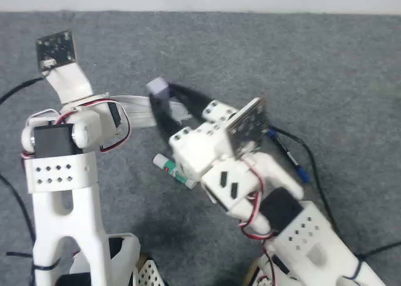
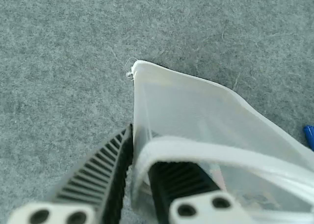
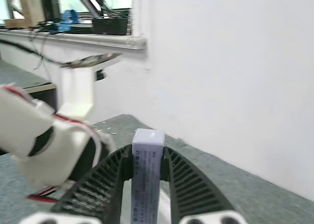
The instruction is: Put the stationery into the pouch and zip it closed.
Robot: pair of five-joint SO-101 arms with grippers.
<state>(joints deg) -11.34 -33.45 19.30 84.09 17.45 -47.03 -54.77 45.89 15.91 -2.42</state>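
The right gripper (image 3: 146,154) is clamped on an eraser (image 3: 147,180), held upright off the table near the mesh pouch (image 2: 196,111). The left gripper (image 2: 141,138) pinches the pouch's open rim, with one finger inside. A glue stick (image 1: 174,170) and a blue pen (image 1: 289,155) lie on the grey table (image 1: 313,60) beside the right arm.

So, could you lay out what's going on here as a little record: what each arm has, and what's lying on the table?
left end effector: shut on the rim of the pouch
pouch: translucent white; whether it holds anything is unclear
right end effector: shut on an eraser
eraser: white block, raised off the table, not in the pouch
loose on table: glue stick with a green band; blue pen
left to do: eraser, glue stick and pen go in, then zip
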